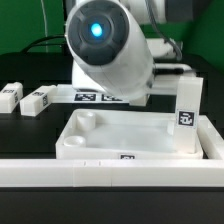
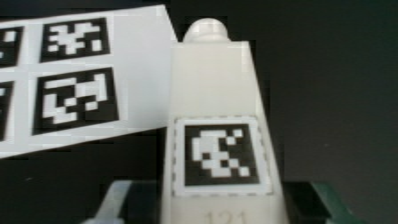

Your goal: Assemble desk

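- Progress: one standing leg [image 1: 188, 112] is rising upright from the panel's corner on the exterior view's right. It is apparently sitting in its socket, so I am counting that step as done.
- The panel [image 1: 125, 132] is lying rim-up on the worktop [image 1: 30, 75], just behind the border rail [image 1: 50, 175]. The round socket [image 1: 85, 122] at the exterior view's left is showing empty.
- Two loose legs [image 1: 10, 97] [image 1: 38, 100] are lying flat side by side on the worktop, apart from the panel toward the exterior view's left, with nothing touching them.
- The fourth leg [image 2: 217, 110] is showing in the wrist view, running lengthwise away from the camera on the dark surface. It is just beside the marker board [image 2: 71, 80].
- The gripper [image 2: 210, 205] is clenching this fourth leg: its fingers [image 2: 128, 200] are pressing against both sides of the near end. I cannot tell whether the leg is resting on the worktop or already lifting clear. In the exterior view the wrist housing is hiding the grasp.
- Judgement: three legs are waiting to be fitted, and the one in hand is heading for a free socket.
- Appearance: the leg is looking like a plain white block, with a black-and-white square tag facing the camera and a small rounded peg at the far tip. The panel is matching it, smooth and white.
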You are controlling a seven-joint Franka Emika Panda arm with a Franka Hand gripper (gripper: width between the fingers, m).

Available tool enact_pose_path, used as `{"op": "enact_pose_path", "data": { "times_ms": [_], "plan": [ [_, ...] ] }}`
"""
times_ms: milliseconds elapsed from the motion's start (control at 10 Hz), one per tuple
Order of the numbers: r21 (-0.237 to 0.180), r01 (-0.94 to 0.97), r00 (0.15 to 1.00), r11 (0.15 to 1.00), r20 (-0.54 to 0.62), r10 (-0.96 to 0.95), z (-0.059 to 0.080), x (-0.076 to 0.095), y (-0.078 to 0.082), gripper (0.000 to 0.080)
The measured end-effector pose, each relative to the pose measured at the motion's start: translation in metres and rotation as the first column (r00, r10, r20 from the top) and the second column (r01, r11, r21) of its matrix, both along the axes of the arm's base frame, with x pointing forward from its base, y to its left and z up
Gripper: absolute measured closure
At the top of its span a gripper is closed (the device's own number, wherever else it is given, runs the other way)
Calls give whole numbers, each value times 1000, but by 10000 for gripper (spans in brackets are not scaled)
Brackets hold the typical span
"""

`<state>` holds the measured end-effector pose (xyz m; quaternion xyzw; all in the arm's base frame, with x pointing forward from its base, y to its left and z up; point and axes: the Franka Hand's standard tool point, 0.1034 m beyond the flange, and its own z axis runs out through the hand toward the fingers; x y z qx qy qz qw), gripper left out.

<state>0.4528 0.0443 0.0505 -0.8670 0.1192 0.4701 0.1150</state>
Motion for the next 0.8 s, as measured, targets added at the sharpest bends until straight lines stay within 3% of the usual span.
{"op": "enact_pose_path", "data": {
  "times_ms": [200,300,500,600,700,800],
  "plan": [
    [32,-7,1000,999,17,6,32,17,-10,509],
    [27,-5,999,1000,48,4,41,26,-12,509],
    [17,0,997,1000,78,-1,34,27,-11,509],
    [0,5,984,1000,176,-5,33,38,-13,509],
    [10,-3,971,1000,238,0,38,40,-20,509],
    [-6,5,951,1000,309,-3,46,51,-27,509]
  ]
}}
